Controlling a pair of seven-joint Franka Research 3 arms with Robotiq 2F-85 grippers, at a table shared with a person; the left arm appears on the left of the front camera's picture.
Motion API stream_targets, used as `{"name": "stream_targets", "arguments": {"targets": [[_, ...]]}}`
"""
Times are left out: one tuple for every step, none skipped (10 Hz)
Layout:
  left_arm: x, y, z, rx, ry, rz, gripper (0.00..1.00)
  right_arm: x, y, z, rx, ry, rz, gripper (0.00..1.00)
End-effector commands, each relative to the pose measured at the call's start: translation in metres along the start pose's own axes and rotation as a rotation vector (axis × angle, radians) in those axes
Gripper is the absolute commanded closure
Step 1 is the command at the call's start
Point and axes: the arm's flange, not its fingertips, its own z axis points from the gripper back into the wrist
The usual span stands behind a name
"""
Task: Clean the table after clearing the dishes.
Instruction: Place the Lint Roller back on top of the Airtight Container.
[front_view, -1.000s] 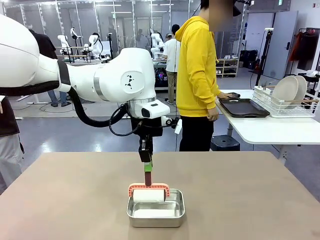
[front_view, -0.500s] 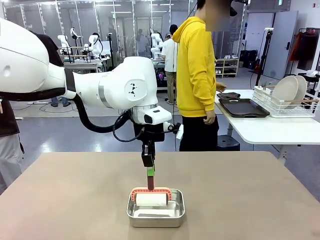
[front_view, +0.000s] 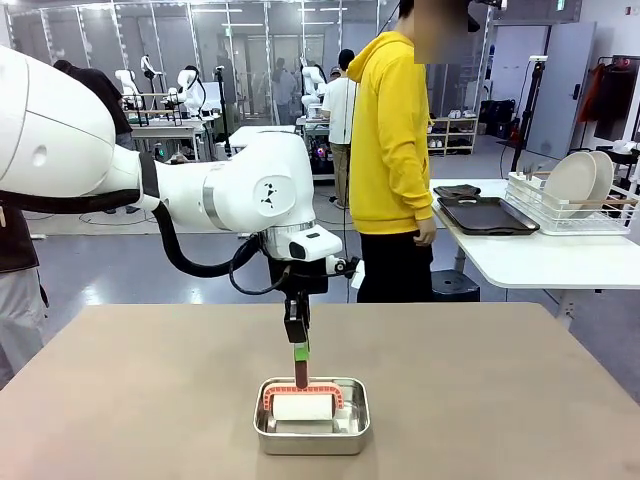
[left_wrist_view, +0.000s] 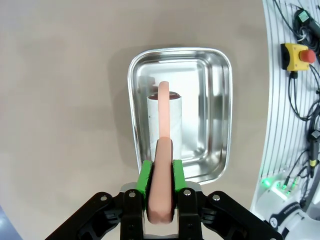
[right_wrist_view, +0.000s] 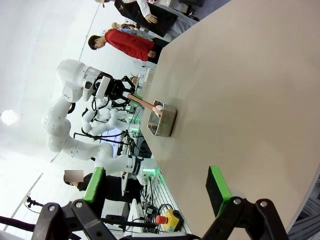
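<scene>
Lowered since a second ago, the roller (front_view: 303, 406) (white, pink-framed) now sits inside the steel pan (front_view: 312, 432). Left gripper (front_view: 300, 350) stays clamped on its handle; right gripper (right_wrist_view: 155, 192) gapes wide, holding nothing.

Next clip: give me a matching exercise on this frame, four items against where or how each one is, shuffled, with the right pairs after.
Items
1. left gripper
2. right gripper
3. roller
4. dark trays

States
A. open over the table
B. on the white side table
C. shut on the pink handle
D. inside the steel pan

Pairs: 1-C, 2-A, 3-D, 4-B
</scene>
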Motion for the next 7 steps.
{"name": "stream_targets", "arguments": {"targets": [[-0.001,0.007,-0.005,0.013,-0.016,-0.018,0.78,-0.002,0.003,0.0,0.002,-0.004,0.01,0.0],[-0.002,0.01,-0.008,0.011,-0.013,-0.014,0.78,-0.002,0.003,0.0,0.002,-0.004,0.01,0.0],[-0.001,0.013,-0.01,0.001,0.0,-0.015,0.78,-0.002,0.003,0.0,0.002,-0.004,0.01,0.0],[-0.001,0.015,-0.013,-0.005,0.006,-0.014,0.78,-0.002,0.003,0.0,0.002,-0.004,0.01,0.0],[-0.001,0.018,-0.015,-0.013,0.011,-0.013,0.78,-0.002,0.003,0.0,0.002,-0.004,0.01,0.0],[-0.002,0.019,-0.018,-0.022,0.016,-0.008,0.78,-0.002,0.003,0.0,0.002,-0.004,0.01,0.0],[-0.002,0.019,-0.017,-0.025,0.017,-0.003,0.78,-0.002,0.003,0.0,0.002,-0.004,0.01,0.0]]}}
